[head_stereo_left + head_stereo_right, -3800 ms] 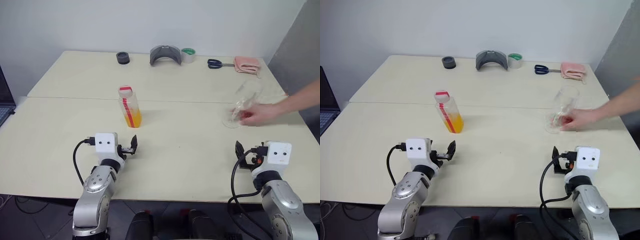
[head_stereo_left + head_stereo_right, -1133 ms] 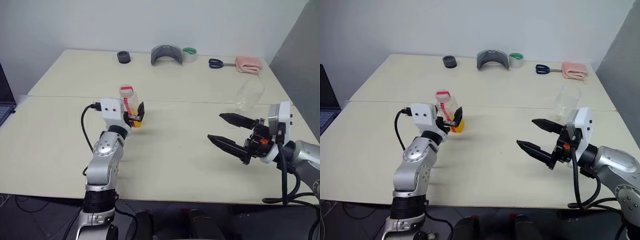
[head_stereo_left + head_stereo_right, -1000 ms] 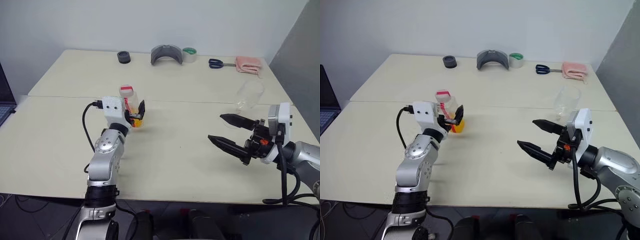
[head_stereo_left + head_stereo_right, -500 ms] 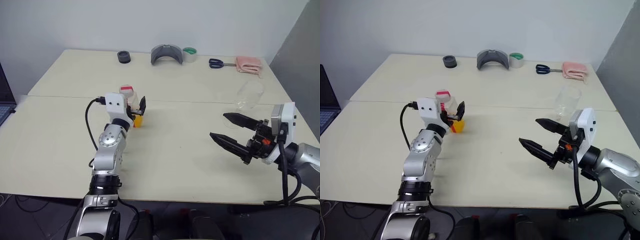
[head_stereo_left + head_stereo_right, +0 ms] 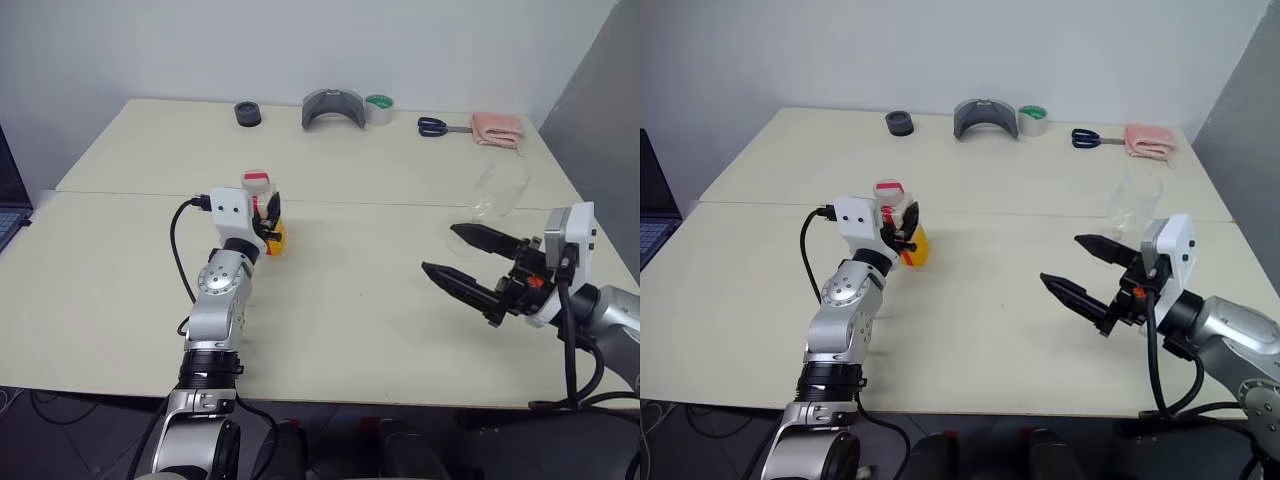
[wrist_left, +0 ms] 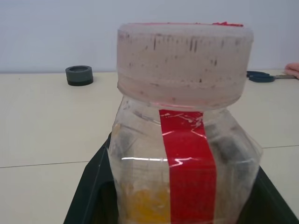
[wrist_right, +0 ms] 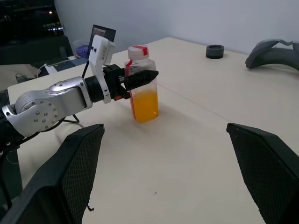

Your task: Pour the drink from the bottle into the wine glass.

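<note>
Left eye view: left gripper (image 5: 268,213) closed on the bottle (image 5: 264,222), clamped on the clear upper body just under the red cap (image 5: 257,178), above the drink (image 5: 274,240). Bottle upright on the table (image 5: 350,290), standing near the seam between the two tabletops, on the left half. Orange drink fills only the lower part.

Left wrist view: bottle (image 6: 183,140) sits between both black fingers (image 6: 96,186), red label strip facing the camera, pale cap on top.

Right gripper (image 5: 462,263) wide open, holding nothing, raised above the table on the right side, fingers pointing toward the left. Glass (image 5: 497,190) stands just beyond it, further from the robot, apart from the fingers, not touched. Bottle and glass well apart, on opposite sides of the table.

Right wrist view: bottle (image 7: 143,88) in the left gripper's grip seen across the table.

Along the far edge: black roll (image 5: 246,114), grey curved thing (image 5: 330,107), green tape (image 5: 377,109), scissors (image 5: 434,127), pink cloth (image 5: 495,129).
</note>
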Available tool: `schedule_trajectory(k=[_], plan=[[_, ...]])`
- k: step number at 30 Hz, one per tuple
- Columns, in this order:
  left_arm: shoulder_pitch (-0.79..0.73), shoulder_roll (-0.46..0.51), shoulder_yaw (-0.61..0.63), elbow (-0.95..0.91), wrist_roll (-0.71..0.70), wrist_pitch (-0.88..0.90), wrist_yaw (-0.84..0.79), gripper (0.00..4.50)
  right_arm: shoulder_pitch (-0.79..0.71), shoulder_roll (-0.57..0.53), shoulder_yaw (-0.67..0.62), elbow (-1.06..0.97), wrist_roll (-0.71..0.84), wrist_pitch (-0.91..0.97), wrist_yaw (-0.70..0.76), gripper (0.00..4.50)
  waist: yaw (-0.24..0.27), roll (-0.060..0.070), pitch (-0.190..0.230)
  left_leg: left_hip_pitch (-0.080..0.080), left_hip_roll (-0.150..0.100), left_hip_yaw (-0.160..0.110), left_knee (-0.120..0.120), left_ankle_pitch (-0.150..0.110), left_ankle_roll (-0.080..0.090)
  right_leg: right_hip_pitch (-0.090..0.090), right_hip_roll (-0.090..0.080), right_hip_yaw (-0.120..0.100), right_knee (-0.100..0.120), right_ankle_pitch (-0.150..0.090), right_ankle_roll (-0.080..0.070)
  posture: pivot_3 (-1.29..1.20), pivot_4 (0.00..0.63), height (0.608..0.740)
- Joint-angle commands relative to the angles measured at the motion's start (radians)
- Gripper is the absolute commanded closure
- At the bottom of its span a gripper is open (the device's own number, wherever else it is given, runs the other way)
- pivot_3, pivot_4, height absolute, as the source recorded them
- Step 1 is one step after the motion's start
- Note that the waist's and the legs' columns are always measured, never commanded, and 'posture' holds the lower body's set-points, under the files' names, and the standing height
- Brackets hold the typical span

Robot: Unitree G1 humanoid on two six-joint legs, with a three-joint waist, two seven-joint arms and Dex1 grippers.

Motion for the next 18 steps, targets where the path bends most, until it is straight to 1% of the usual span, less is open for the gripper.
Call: schedule_trajectory(k=[1, 5, 8, 13, 18], plan=[[-0.007, 0.005, 0.003, -0.035, -0.001, -0.029, -0.007, 2.73, -0.019, -0.008, -0.011, -0.010, 0.008, -0.022, 0.006, 0.00, 0.000, 0.000, 0.000, 0.000, 0.000, 0.000, 0.000, 0.000, 0.000, 0.000, 0.000, 0.000, 0.000, 0.000, 0.000, 0.00, 0.150, 0.740], [-0.004, 0.010, -0.016, -0.064, -0.010, 0.015, -0.035, 2.73, -0.040, -0.007, 0.018, -0.008, -0.026, -0.022, -0.009, 0.00, 0.000, 0.000, 0.000, 0.000, 0.000, 0.000, 0.000, 0.000, 0.000, 0.000, 0.000, 0.000, 0.000, 0.000, 0.000, 0.00, 0.150, 0.740], [-0.011, 0.017, -0.061, -0.118, -0.035, 0.073, -0.108, 2.73, -0.130, 0.010, 0.066, 0.026, -0.040, 0.006, -0.069, 0.00, -0.002, 0.000, 0.000, 0.000, 0.000, 0.000, 0.000, 0.000, 0.000, 0.000, 0.000, 0.000, 0.000, 0.000, 0.000, 0.00, 0.150, 0.740], [-0.047, 0.036, -0.156, -0.193, -0.115, 0.177, -0.312, 2.73, -0.326, 0.083, 0.180, 0.110, -0.075, 0.054, -0.161, 0.00, -0.001, 0.000, 0.000, 0.000, 0.000, 0.000, 0.000, 0.000, 0.000, -0.001, 0.000, 0.000, 0.000, 0.000, 0.000, 0.00, 0.150, 0.740], [-0.098, 0.073, -0.224, -0.214, -0.195, 0.227, -0.525, 2.73, -0.431, 0.179, 0.231, 0.158, -0.084, 0.071, -0.209, 0.00, -0.001, 0.000, 0.000, -0.001, 0.000, 0.000, 0.000, 0.000, 0.000, -0.002, 0.000, 0.000, 0.000, 0.000, 0.000, 0.00, 0.150, 0.740]])
